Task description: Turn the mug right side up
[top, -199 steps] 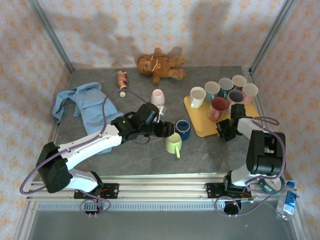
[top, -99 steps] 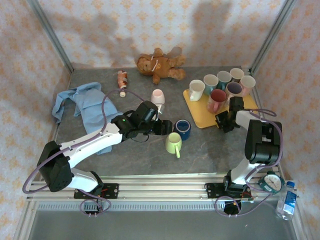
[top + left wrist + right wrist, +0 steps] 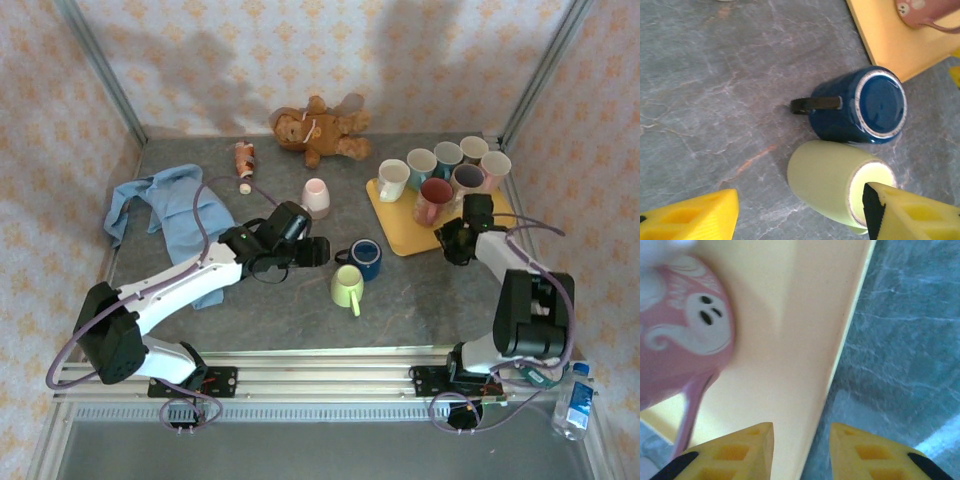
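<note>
A light-green mug (image 3: 346,287) (image 3: 825,182) stands upside down on the grey table, handle toward the near edge. Touching it, a dark-blue mug (image 3: 366,257) (image 3: 860,107) stands bottom up, handle pointing left. A pale pink mug (image 3: 315,193) stands upside down farther back. My left gripper (image 3: 322,252) (image 3: 800,197) is open just left of the blue and green mugs, its fingers apart above the table and holding nothing. My right gripper (image 3: 447,240) (image 3: 801,426) is open, its fingers straddling the near edge of the yellow tray (image 3: 400,240) (image 3: 805,315).
Several upright mugs crowd the tray, a maroon one with a ghost print (image 3: 433,195) (image 3: 685,340) nearest my right gripper. A teddy bear (image 3: 318,128) lies at the back, a blue cloth (image 3: 160,205) at the left, a small bottle (image 3: 243,157) beside it.
The tray with its mugs slid toward the back. My right gripper went from shut to open at the tray's edge. My left gripper drew back left from the green mug.
</note>
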You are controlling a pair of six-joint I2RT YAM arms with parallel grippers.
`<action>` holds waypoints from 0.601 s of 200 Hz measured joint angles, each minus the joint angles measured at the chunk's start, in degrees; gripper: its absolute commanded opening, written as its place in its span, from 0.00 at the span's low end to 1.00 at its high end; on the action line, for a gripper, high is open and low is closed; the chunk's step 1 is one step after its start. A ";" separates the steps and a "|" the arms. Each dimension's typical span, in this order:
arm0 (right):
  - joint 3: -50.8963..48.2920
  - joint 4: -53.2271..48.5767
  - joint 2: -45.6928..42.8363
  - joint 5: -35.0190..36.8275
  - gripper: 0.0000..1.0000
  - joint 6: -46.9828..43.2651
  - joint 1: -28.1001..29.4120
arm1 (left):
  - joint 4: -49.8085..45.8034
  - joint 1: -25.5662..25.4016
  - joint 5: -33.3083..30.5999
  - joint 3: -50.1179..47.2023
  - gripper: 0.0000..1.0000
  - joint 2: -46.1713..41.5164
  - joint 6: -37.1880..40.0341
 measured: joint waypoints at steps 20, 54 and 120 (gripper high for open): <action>-0.02 -3.76 -4.48 1.62 0.36 -1.25 0.00 | -1.27 1.77 -1.60 0.90 0.68 0.00 -0.87; -1.01 -10.64 -12.85 3.08 0.36 -4.59 0.00 | -2.95 3.72 -3.23 2.99 0.62 0.00 -1.86; 2.32 -25.40 -19.15 2.71 0.36 -15.10 4.00 | -10.54 -8.41 -10.36 8.79 0.57 2.73 -11.28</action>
